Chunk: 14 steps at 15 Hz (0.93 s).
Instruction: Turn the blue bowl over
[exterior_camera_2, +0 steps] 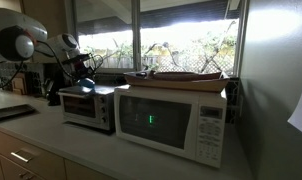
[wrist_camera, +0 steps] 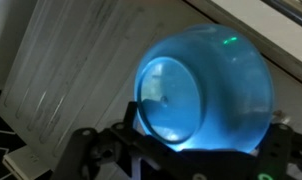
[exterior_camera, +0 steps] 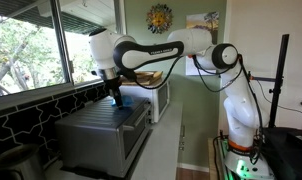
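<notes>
The blue bowl (wrist_camera: 206, 90) takes up the middle and right of the wrist view. A round flat face of it is turned to the left and its smooth domed wall to the right. It rests on the ribbed top of the grey oven (wrist_camera: 71, 70). My gripper (wrist_camera: 188, 157) is open, with one dark finger at each side of the bowl's near part; contact cannot be made out. In both exterior views the gripper (exterior_camera: 114, 92) (exterior_camera_2: 83, 76) tilts down over the bowl (exterior_camera: 116, 104) (exterior_camera_2: 88, 85) on the oven (exterior_camera: 99, 135) (exterior_camera_2: 88, 108).
A white microwave (exterior_camera_2: 171, 122) (exterior_camera: 153, 97) stands right beside the oven, with a flat wooden tray (exterior_camera_2: 186, 75) on top. Windows (exterior_camera: 31, 45) run close behind the counter. A black tiled ledge (exterior_camera: 31, 115) borders the oven's window side.
</notes>
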Tool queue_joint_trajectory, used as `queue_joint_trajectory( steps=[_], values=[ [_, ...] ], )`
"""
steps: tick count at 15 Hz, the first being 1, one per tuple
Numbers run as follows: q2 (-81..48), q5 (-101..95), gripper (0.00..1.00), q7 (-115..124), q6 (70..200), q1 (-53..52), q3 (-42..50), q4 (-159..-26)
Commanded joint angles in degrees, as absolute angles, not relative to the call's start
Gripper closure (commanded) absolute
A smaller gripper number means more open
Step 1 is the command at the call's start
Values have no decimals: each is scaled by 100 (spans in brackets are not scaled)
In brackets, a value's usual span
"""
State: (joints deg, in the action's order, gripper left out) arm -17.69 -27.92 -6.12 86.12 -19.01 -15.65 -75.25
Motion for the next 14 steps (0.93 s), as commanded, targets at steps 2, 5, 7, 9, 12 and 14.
queue_joint_trajectory(
  steps=[2, 5, 7, 9, 12, 14],
  values=[
    [-1814, -2092, 0, -661, 8704, -1708, -1599, -7398],
    [-1769, -2369, 0, -606, 8641, -1774, -1565, -7418],
    [-1770, -2366, 0, -601, 8644, -1770, -1565, -7416],
    [-1787, -2255, 0, -586, 8596, -1746, -1571, -7373],
    [-1803, -1619, 0, -640, 8636, -1585, -1612, -7243],
    [-1820, -1196, 0, -628, 8645, -1504, -1608, -7189]
  ],
)
